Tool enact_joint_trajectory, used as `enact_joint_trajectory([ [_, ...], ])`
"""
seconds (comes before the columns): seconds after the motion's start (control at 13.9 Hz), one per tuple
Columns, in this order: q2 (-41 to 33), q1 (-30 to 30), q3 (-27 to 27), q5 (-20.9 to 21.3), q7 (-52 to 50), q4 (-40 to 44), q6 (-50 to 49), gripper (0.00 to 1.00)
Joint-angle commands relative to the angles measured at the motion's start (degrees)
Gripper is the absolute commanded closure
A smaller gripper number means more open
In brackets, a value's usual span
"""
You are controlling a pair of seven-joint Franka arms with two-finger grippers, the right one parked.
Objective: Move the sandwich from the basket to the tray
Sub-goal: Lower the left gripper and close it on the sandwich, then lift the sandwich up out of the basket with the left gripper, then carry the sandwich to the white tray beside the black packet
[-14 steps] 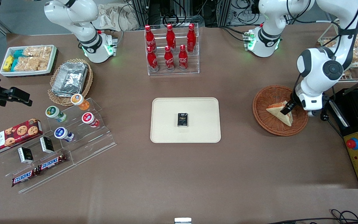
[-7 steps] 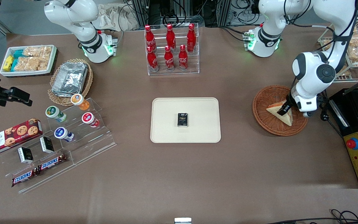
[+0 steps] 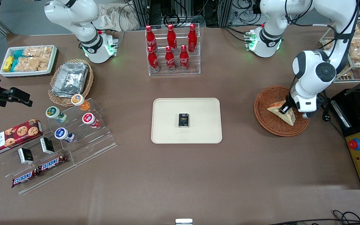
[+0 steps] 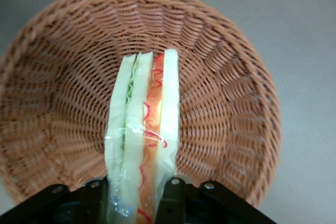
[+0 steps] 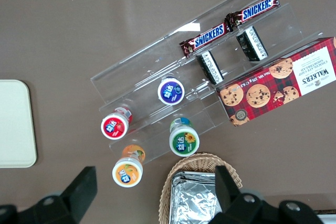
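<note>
Tray [image 3: 198, 137] is sitting mid-table w/ a small dark packet [image 3: 184, 120] on it. Toward the working arm's end, basket [image 3: 266, 120] is holding the sandwich [image 4: 142, 140]: plastic-wrapped white-bread wedge, standing on edge, green + orange-red filling stripes showing along the cut face. Gripper [image 4: 131, 198] is clamping the sandwich inside the basket, fingers [image 4: 170, 203] pressing both bread sides.
</note>
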Motion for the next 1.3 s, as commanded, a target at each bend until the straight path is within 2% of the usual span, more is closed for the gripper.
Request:
enact_joint_trajectory([
  [0.0, -5.29, -0.45, -0.38, 1.28, 4.01, 5.56, -11.78, 1.0],
  [0.29, -5.39, -0.45, -1.25, 1.28, 12.01, 24.24, -36.81, 1.0],
  [0.5, -5.21, -0.54, -1.34, 1.11, 16.76, 34.82, -46.86, 1.0],
  [0.79, -3.37, -0.63, -5.28, 0.14, 24.67, 47.04, -56.27, 1.0],
  [1.01, -3.28, -0.63, -12.22, 0.05, 26.0, 49.17, -57.96, 1.0],
  [1.22, -1.53, -0.63, -17.85, -3.89, 25.83, 49.44, -56.74, 1.0],
])
